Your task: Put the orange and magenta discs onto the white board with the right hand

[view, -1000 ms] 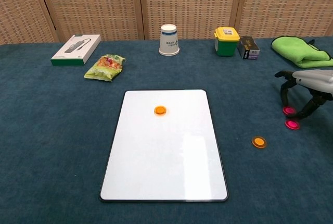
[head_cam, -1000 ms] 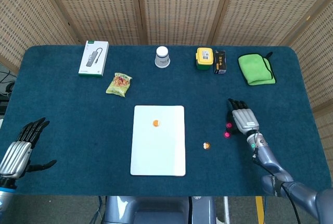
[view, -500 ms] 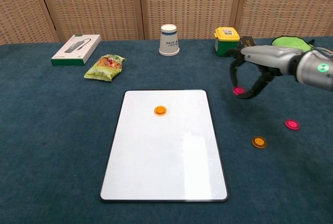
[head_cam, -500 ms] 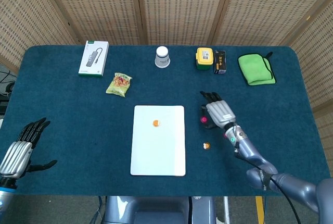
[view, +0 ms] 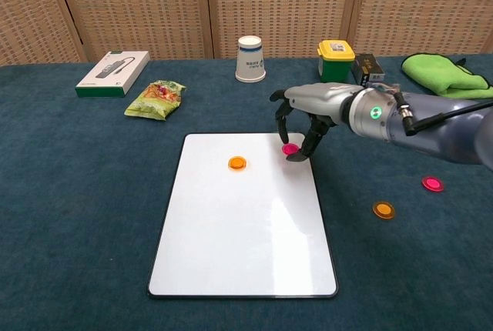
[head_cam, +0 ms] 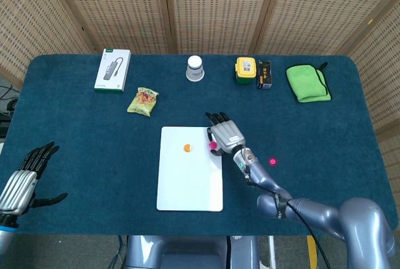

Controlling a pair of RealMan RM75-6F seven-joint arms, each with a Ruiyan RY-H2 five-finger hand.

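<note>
The right hand point(view: 302, 119) hangs over the far right corner of the white board point(view: 243, 215), fingers curved downward around a magenta disc point(view: 290, 148) held at their tips. Whether that disc already touches the board is hard to tell from either view. One orange disc point(view: 237, 163) lies on the board toward its far edge.

The chest view shows a second orange disc point(view: 383, 210) on the bare cloth to the right of the board, and a second magenta disc point(view: 432, 184) further toward the right edge of the tabletop point(view: 77, 192). In the head view the right forearm hides that orange disc, and only the loose magenta one shows. The head view alone shows the left hand point(head_cam: 25, 178), at the near left corner, fingers spread and holding nothing.

The tabletop is covered in dark blue cloth. Along its far edge stand a white box point(view: 112, 73), a snack packet point(view: 156, 98), a paper cup point(view: 250, 59), a yellow-lidded container point(view: 336, 61), a small dark box point(view: 368, 70) and a green cloth point(view: 443, 73). Woven screens point(view: 246, 4) close off the room behind.
</note>
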